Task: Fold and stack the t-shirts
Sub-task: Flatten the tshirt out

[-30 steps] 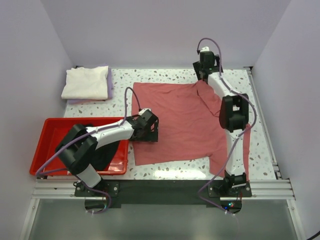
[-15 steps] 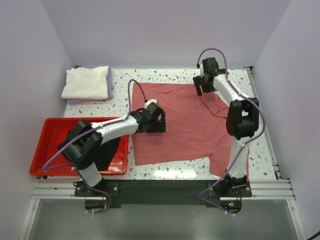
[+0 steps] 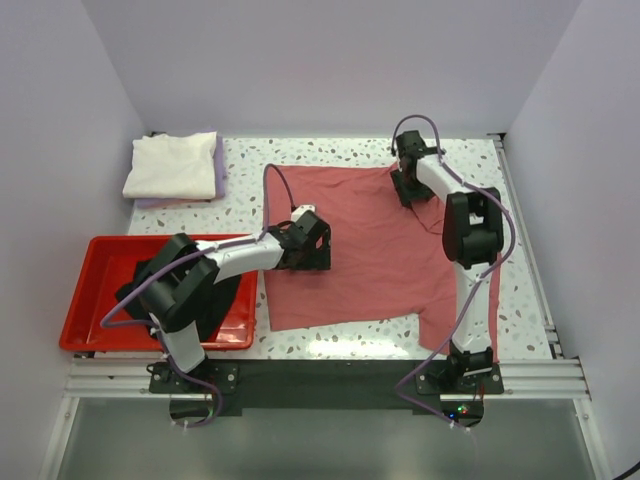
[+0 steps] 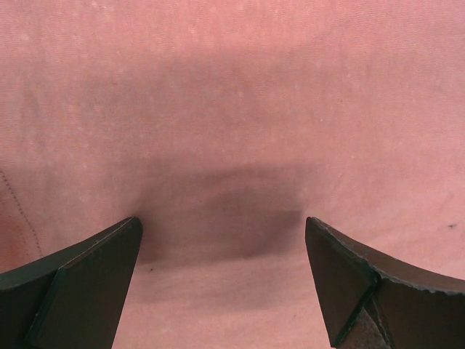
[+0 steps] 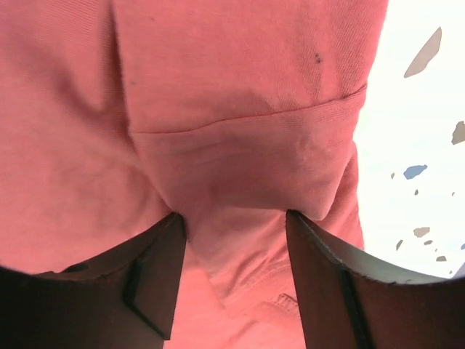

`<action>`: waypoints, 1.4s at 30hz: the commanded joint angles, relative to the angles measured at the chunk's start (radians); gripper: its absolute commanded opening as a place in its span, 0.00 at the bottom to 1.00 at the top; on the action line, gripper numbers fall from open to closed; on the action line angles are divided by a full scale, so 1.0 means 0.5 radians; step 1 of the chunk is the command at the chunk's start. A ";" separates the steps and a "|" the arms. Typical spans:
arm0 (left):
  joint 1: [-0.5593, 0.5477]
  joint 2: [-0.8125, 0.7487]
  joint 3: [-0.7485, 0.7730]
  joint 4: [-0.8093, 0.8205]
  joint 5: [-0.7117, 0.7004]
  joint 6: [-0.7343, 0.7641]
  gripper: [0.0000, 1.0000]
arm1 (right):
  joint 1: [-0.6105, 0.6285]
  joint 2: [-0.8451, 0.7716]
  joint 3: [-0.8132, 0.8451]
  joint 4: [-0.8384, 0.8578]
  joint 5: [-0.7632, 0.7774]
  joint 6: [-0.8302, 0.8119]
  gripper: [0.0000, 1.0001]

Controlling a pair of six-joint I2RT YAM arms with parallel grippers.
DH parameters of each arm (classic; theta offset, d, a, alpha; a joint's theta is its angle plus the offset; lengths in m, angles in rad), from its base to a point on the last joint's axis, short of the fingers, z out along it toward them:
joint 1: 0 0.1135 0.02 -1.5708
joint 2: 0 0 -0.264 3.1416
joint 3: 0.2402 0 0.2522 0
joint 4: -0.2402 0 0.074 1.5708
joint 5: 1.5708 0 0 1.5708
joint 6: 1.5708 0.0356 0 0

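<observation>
The dusty red t-shirt point(image 3: 375, 255) lies spread flat on the speckled table. My left gripper point(image 3: 312, 247) is low over its left part, jaws open; the left wrist view shows only smooth red cloth point(image 4: 232, 87) between the fingertips point(image 4: 94, 269). My right gripper point(image 3: 408, 186) is down on the shirt's far right corner, jaws open, with a hemmed fold of red cloth point(image 5: 240, 160) bunched between the fingertips point(image 5: 156, 262). A folded cream-white t-shirt point(image 3: 172, 165) lies on a pale lavender one point(image 3: 218, 170) at the far left. A black t-shirt point(image 3: 222, 305) lies in the tray.
The red plastic tray point(image 3: 95, 290) stands at the front left, under my left arm. One red sleeve point(image 3: 492, 300) trails toward the front right by the right arm. Bare speckled table point(image 5: 425, 109) shows just right of the right gripper. Walls close in on three sides.
My right gripper has come down from the back onto the shirt's far right corner, which now lies bunched between the fingertips. My left gripper has moved right, further onto the shirt.
</observation>
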 commanded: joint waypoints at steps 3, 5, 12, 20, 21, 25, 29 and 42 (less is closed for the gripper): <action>0.025 0.043 -0.110 -0.036 -0.053 -0.051 1.00 | 0.002 0.061 0.059 -0.021 0.244 -0.023 0.49; 0.028 0.055 -0.119 -0.052 -0.062 -0.051 1.00 | 0.002 0.058 0.053 0.018 0.250 -0.032 0.37; 0.034 0.046 -0.192 -0.049 -0.059 -0.073 1.00 | -0.004 0.021 0.087 0.123 0.517 -0.019 0.12; 0.037 0.061 -0.214 -0.095 -0.044 -0.091 1.00 | -0.136 0.040 0.286 0.144 0.594 -0.044 0.07; 0.040 0.055 -0.214 -0.098 -0.041 -0.091 1.00 | -0.151 0.079 0.310 0.138 0.594 -0.056 0.07; 0.040 0.006 -0.229 -0.104 -0.031 -0.079 1.00 | -0.255 0.184 0.406 0.163 0.591 -0.124 0.10; 0.037 -0.031 -0.248 -0.110 0.002 -0.067 1.00 | -0.338 0.328 0.574 0.178 0.554 -0.124 0.14; 0.034 -0.153 -0.278 -0.064 0.106 -0.008 1.00 | -0.636 0.515 0.897 0.055 0.349 0.465 0.46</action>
